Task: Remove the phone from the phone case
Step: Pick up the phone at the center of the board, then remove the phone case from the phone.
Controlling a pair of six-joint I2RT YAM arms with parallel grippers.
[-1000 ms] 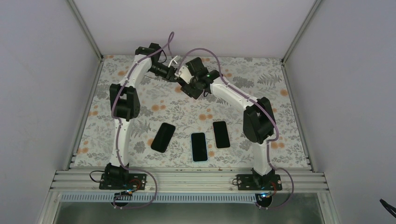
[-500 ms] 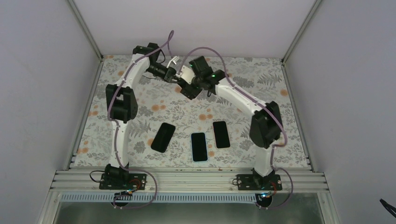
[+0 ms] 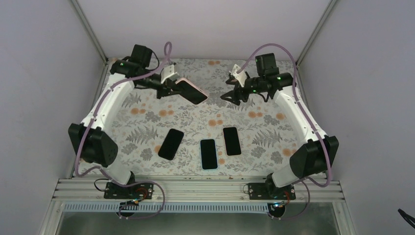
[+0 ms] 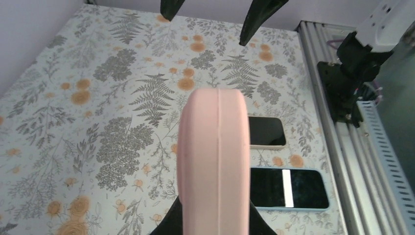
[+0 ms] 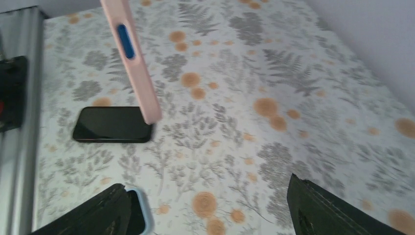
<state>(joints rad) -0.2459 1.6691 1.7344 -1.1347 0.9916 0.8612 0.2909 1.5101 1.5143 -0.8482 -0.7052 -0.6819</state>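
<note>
My left gripper (image 3: pixel 170 88) is shut on a pink-cased phone (image 3: pixel 190 91) and holds it in the air over the back left of the table. The phone's dark face shows inside the pink rim. In the left wrist view the pink case (image 4: pixel 214 156) is seen edge-on between my fingers. In the right wrist view it (image 5: pixel 132 58) hangs at the upper left, with a blue side button. My right gripper (image 3: pixel 230 93) is open and empty in the air at the back right, apart from the case; it also shows in the right wrist view (image 5: pixel 210 210).
Three phones lie face up near the front: a black one (image 3: pixel 171 144), one in a light blue case (image 3: pixel 208 153), and one in a pale case (image 3: pixel 232 141). The metal rail (image 3: pixel 195 187) runs along the near edge. Walls close in both sides.
The two grippers were together at the back centre on the pink case. They have parted: the left carried the cased phone leftward, the right let go and swung right, open.
</note>
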